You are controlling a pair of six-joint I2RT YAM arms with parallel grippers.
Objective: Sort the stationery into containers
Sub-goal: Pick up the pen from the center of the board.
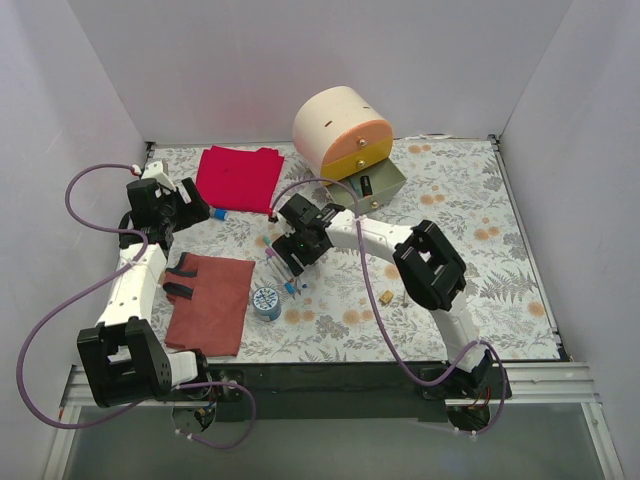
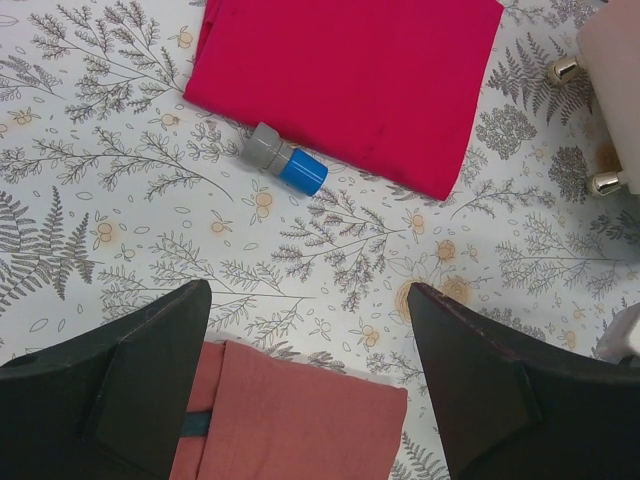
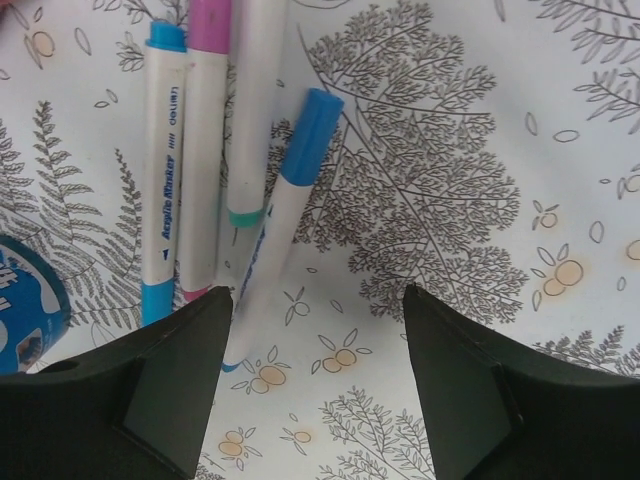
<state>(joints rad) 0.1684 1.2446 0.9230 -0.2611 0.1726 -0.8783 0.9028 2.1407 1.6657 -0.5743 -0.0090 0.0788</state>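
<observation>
The light is bright and even and comes from above, so the table (image 1: 480, 250) carries only soft, pale shadows, as beside the cabinet (image 1: 335, 120) near its far edge, and all three views are sharp, even the small print on one pen (image 3: 163, 180).

The whole table (image 1: 500, 250) is seen from high behind its near edge, facing down. The far-left red cloth (image 2: 340, 80) is viewed closely from the left wrist, the central pens (image 3: 215, 150) even closer from the right wrist; both are shared with the top view.
</observation>
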